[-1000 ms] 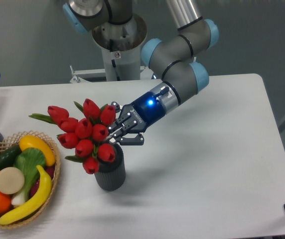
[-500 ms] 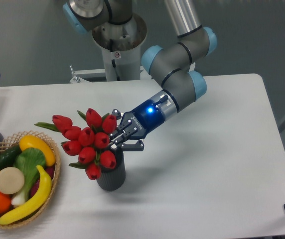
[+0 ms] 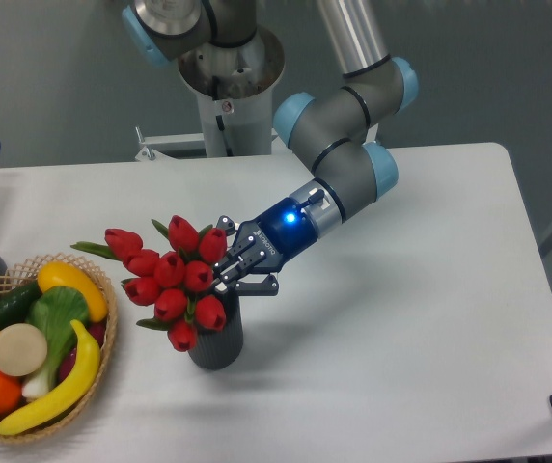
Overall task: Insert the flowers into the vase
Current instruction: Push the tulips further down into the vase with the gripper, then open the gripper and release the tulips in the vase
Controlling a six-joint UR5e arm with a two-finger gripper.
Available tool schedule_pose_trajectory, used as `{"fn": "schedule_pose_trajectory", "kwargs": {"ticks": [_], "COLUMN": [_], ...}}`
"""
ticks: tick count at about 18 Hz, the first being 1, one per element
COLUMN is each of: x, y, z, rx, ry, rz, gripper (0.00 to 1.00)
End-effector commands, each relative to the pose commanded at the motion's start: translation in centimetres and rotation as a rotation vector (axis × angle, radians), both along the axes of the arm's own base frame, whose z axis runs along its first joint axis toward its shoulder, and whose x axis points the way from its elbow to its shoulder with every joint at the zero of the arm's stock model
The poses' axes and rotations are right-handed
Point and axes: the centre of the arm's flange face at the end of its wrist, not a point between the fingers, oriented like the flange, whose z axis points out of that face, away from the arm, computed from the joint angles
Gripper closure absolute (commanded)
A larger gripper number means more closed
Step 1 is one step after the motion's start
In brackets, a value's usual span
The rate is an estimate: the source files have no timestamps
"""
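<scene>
vase mouth hidden behind flowers, hand fingertips lost among blooms, basket cropped at edge

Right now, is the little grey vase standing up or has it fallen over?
Standing up. The vase sits upright on the white table, mouth upward, with the flowers bunched over its top.

Grey-and-blue jointed arm reaching down and forward-left, blue-lit wrist tilted low. Black two-finger gripper at its tip, fingers closed around green stems.
</scene>
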Motion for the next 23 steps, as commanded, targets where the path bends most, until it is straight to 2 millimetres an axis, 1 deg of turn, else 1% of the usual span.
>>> {"fn": "schedule_pose_trajectory", "kwargs": {"ticks": [5, 8, 9, 11, 12, 14, 17, 19, 20, 22, 23], "x": [0.1, 0.0, 0.0, -0.1, -0.1, -0.2, -0.4, -0.4, -0.4, -0.9, -1.1], "y": [0.0, -0.1, -0.1, -0.2, -0.2, -0.3, -0.4, -0.5, -0.5, -0.9, -1.0], "z": [-0.3, -0.7, -0.7, -0.7, -0.7, -0.7, -0.7, -0.7, -0.7, -0.6, -0.5], "rx": [0.009, -0.027, -0.029, -0.029, -0.029, -0.029, -0.028, -0.028, -0.028, -0.026, -0.026], "ry": [0.022, 0.045, 0.046, 0.046, 0.046, 0.046, 0.047, 0.048, 0.048, 0.049, 0.049], "rz": [-0.002, -0.004, -0.004, -0.003, -0.003, 0.000, 0.003, 0.005, 0.005, 0.016, 0.020], "gripper": [0.81, 0.80, 0.77, 0.75, 0.72, 0.72, 0.66, 0.66, 0.64, 0.60, 0.60]}}
